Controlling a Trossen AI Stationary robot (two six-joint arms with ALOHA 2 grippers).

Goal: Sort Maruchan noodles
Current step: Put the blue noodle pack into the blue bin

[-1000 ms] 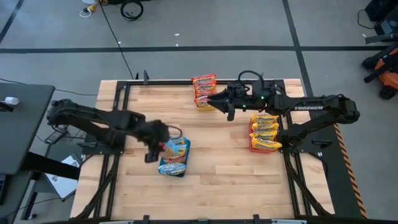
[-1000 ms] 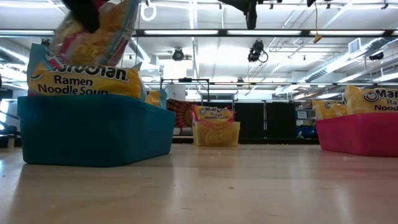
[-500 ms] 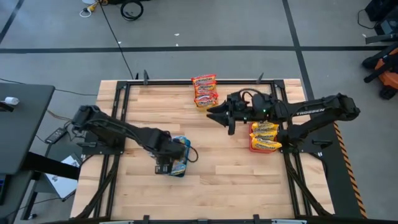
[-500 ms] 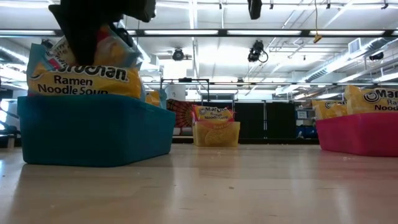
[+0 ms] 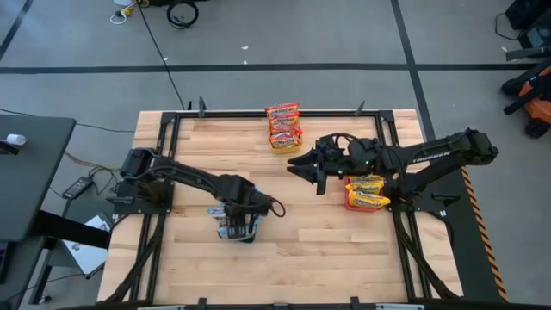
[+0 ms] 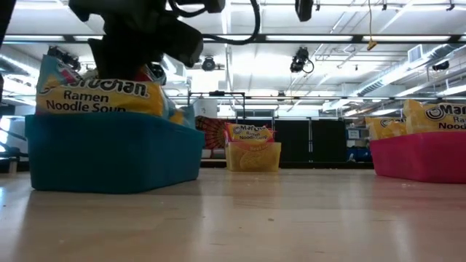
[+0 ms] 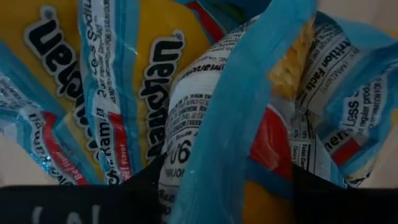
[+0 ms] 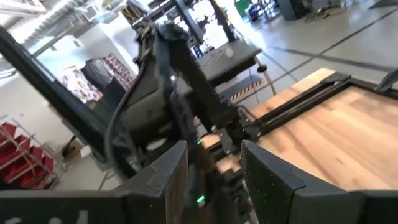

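Note:
My left gripper points down into the blue bin at the table's near left and is shut on a blue-and-white noodle packet. Beneath it, more blue-and-white packets fill the bin. In the low view the gripper's dark body stands over those packets. My right gripper hangs level above the table's middle, pointing toward the left arm, open with nothing between its fingers. My left gripper pinches the blue-and-white packet between its two fingers, coming from above and pointing down. The packet sits crumpled, its printed back and a blue sealed strip turned up. Its lower part lies among the packets in the bin.
A yellow bin of red-and-white packets stands at the far edge's middle. A red bin of yellow-orange packets sits at the right, under the right arm. Bare wood lies between the bins and along the near edge.
My left gripper has come down and toward the table's right, tipping to point straight down, and has carried the blue-and-white packet from above the blue bin down into it. My right gripper has swung a little toward the near edge, staying level.

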